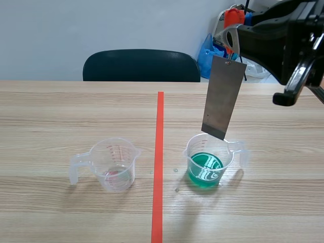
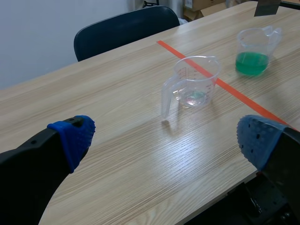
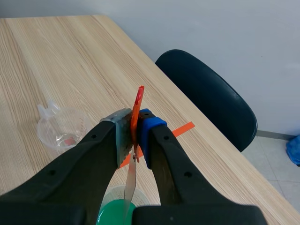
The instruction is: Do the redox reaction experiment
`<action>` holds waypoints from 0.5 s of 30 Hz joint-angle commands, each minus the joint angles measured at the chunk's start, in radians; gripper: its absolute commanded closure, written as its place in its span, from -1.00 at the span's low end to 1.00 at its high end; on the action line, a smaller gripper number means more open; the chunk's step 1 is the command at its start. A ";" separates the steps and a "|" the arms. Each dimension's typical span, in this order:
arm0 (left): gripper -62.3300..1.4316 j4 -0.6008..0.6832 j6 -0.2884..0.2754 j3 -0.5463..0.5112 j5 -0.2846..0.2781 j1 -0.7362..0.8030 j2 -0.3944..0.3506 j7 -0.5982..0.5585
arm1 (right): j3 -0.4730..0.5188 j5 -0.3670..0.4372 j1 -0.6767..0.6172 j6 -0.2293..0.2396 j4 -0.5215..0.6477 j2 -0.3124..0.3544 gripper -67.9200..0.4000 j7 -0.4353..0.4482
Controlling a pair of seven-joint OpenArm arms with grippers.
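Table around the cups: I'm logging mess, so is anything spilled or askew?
Small droplets dot the table beside the green cup, like splashes. It and the clear cup stand upright.

2 cups stand on the table (image 1: 50,111): a clear cup (image 1: 114,164) left of the tape line (image 1: 160,152), a cup of green liquid (image 1: 207,164) right of it, bare wood between. A metal sheet (image 1: 223,98) hangs over the green one's mouth; the clear cup's mouth is open above. A chair (image 1: 142,66) stands at the far edge.
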 commanded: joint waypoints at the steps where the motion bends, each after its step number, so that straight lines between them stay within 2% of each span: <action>1: -0.74 0.012 -0.009 0.002 -0.008 0.001 -0.014 -0.020 | 0.010 0.011 0.009 -0.004 0.011 0.013 0.97 0.013; 5: 0.22 0.012 -0.109 0.002 0.003 -0.036 -0.059 -0.012 | 0.010 0.011 0.009 -0.004 0.011 0.013 0.97 0.014; 7: 0.54 0.012 -0.188 0.004 0.006 -0.101 -0.090 -0.002 | 0.010 0.011 0.009 -0.004 0.011 0.013 0.97 0.014; 10: 0.70 0.012 -0.291 0.042 0.006 -0.232 -0.149 0.041 | 0.010 0.011 0.009 -0.004 0.011 0.013 0.97 0.013; 15: 0.80 0.012 -0.303 0.229 -0.018 -0.510 -0.237 0.220 | 0.010 0.011 0.009 -0.004 0.011 0.013 0.97 0.013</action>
